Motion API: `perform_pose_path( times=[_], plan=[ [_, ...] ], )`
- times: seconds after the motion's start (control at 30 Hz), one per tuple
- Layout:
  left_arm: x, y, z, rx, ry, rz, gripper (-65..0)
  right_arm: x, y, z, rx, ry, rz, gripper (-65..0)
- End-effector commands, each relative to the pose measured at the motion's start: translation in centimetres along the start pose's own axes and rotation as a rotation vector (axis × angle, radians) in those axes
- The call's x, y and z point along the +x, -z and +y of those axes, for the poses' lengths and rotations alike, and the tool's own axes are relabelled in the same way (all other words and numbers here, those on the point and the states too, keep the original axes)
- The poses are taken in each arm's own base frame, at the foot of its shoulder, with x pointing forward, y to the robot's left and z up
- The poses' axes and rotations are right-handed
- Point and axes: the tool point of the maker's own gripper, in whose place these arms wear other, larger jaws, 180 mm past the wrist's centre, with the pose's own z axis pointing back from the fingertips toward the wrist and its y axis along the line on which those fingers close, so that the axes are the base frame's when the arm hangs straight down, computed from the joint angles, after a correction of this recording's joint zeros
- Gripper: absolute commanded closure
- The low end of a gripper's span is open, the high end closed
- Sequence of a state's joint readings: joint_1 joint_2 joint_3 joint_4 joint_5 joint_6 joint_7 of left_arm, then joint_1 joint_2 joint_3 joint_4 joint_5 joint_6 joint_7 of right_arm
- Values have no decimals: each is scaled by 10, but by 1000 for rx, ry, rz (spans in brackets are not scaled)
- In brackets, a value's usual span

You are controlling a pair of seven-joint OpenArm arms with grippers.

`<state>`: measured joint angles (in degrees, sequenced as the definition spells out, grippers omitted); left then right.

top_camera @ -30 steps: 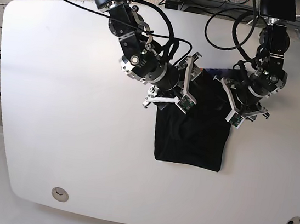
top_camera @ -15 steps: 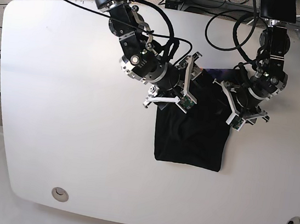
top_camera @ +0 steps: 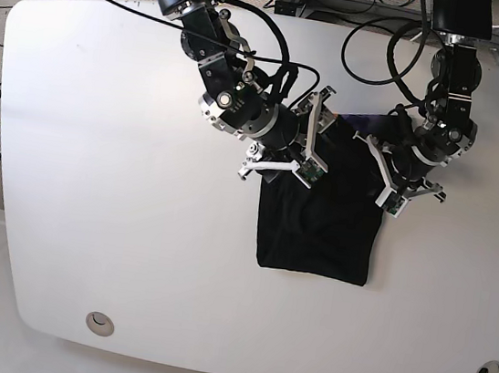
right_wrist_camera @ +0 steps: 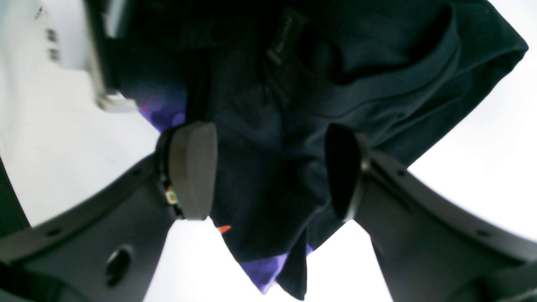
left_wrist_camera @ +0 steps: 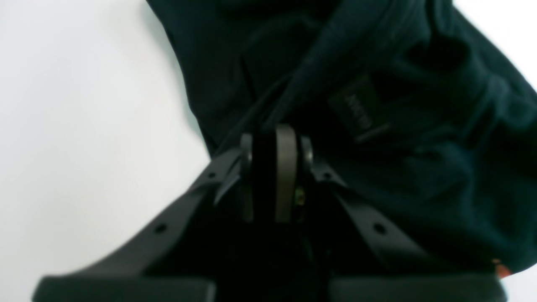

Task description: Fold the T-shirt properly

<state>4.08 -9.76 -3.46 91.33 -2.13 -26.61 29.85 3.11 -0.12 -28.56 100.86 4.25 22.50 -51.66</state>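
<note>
Your T-shirt [top_camera: 320, 222] lies on the white table [top_camera: 94, 175], right of centre and nearer the far edge than the near one, its lower part a flat dark rectangle with a straight hem facing the near edge. The upper part is bunched on the table beneath the two arms. Your left end effector [left_wrist_camera: 275, 147] is closed: in the left wrist view the two pads [left_wrist_camera: 286, 159] sit pressed together with a fold of black cloth below them, and a small sewn label [left_wrist_camera: 358, 112] shows just beyond the tips; the print on it is too blurred to read. Your right end effector [right_wrist_camera: 268, 167] stands wide open, its fingers [right_wrist_camera: 193, 167] spread either side of the crumpled cloth, which lies on the table below; contact with either pad looks unlikely but the view is too close to be sure. Purple fabric [right_wrist_camera: 262, 270] and a small orange mark [right_wrist_camera: 223, 228] show at the cloth's edge in the right wrist view. In the base view the right end effector [top_camera: 296, 147] hangs over the shirt's far-left corner and the left end effector [top_camera: 397, 183] over its right side.
</note>
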Motion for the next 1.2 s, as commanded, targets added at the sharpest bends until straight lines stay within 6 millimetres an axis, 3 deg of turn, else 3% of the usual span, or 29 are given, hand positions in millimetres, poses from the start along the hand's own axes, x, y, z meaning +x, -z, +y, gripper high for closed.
perform_pose_path(
  times=[0.0, 0.23, 0.63, 0.9, 1.17],
  plan=[
    [12, 3, 8, 10, 1, -36, -44, 18, -4, -4, -10, -8, -58, -394],
    [12, 3, 8, 10, -1, -37, -43, 18, -4, -4, -10, -8, -56, -394],
    [58, -12, 21, 50, 72, -141, -43, 18, -4, -4, -11, -9, -56, -394],
    [83, -9, 21, 12, 132, -185, -43, 17, -3, -3, -10, -7, -53, -394],
    [87, 3, 30, 4, 119, -178, -43, 12, -3, 0, -4, 0, -44, -394]
  ],
)
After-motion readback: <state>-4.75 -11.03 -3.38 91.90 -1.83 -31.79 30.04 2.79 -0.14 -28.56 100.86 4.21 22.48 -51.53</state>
